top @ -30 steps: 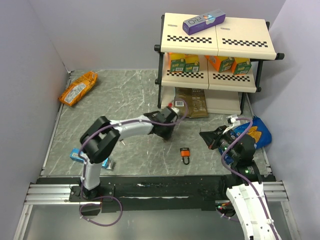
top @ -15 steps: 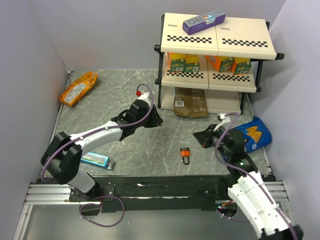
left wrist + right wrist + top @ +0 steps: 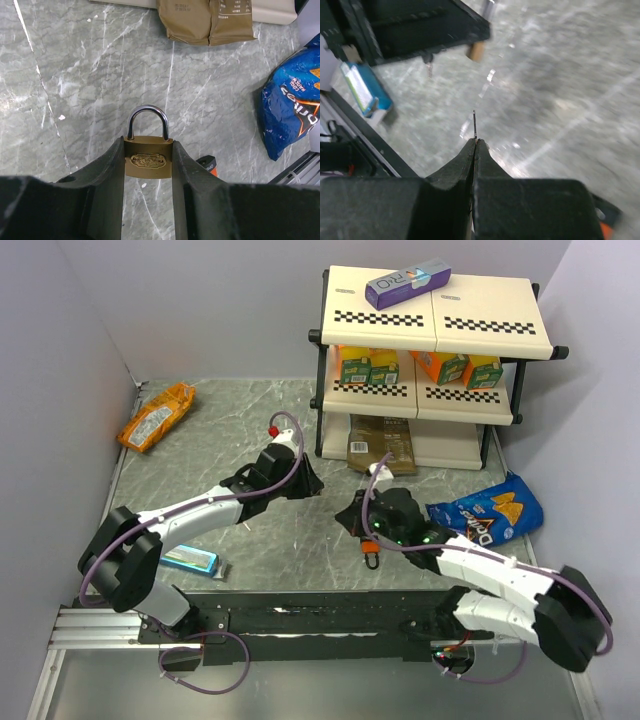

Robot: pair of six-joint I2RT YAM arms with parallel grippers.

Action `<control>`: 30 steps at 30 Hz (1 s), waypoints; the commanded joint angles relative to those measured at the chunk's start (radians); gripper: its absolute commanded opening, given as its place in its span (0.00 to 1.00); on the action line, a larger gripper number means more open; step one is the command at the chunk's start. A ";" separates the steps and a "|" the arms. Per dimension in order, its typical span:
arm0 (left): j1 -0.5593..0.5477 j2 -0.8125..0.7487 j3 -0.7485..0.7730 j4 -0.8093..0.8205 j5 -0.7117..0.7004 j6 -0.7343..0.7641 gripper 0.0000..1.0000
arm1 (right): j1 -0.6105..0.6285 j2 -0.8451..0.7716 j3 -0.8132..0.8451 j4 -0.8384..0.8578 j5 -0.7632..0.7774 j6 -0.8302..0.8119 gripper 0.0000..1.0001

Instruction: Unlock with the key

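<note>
My left gripper (image 3: 148,146) is shut on a brass padlock (image 3: 148,158), gripping its body with the silver shackle pointing away from the wrist. In the top view the left gripper (image 3: 308,483) hangs above the table's middle. My right gripper (image 3: 476,143) is shut on the key, whose thin metal blade (image 3: 475,124) sticks out past the fingertips; its black head is hidden. The right gripper (image 3: 347,517) sits just right of the left one. The blade points toward the brass padlock (image 3: 476,51), still apart from it. An orange-red padlock (image 3: 370,548) lies on the table below.
A three-level rack (image 3: 432,360) stands at the back right, with a brown pouch (image 3: 380,445) on its lowest shelf. A blue chip bag (image 3: 488,510) lies at the right, an orange snack bag (image 3: 155,416) at the back left, and a blue packet (image 3: 190,560) at the near left.
My right arm has moved a little further left toward the table's middle, close to the left gripper. My left gripper has risen and moved left.
</note>
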 commanded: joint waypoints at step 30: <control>-0.005 -0.056 0.020 0.054 0.002 0.001 0.01 | 0.024 0.306 0.131 0.318 -0.031 0.114 0.00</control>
